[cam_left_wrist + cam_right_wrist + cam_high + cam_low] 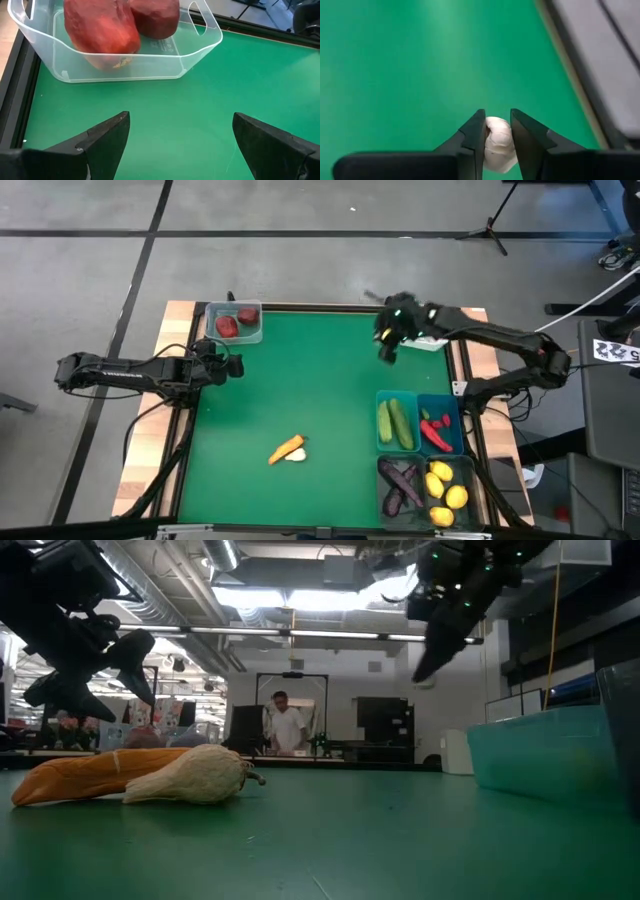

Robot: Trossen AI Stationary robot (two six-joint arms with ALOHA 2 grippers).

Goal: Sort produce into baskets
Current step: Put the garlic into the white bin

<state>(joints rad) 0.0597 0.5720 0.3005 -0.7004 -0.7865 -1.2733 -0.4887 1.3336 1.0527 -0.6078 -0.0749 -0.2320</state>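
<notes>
At the left edge of the green tabletop the left hand hangs low, its two fingers spread wide with nothing between them. Just beyond it, at the far left corner, sits the clear basket holding two dark red round fruits, which touch each other inside the bin. The wrist view shows this basket directly ahead of the open fingers, near but apart from them.

Toward the middle near edge, the orange carrot lies flat on the cloth with a white garlic touching its side; the low view shows the garlic's stem pointing right and the carrot stretching out behind it.

Further right, near the far right corner, the right hand is raised above the tabletop. Its fingers are closed most of the way, pinching a second small white garlic bulb between them.

Along the near right side four baskets stand packed together: green cucumbers in one, red peppers in the blue basket beside it, purple eggplants in a dark one, and yellow lemons in the last
</notes>
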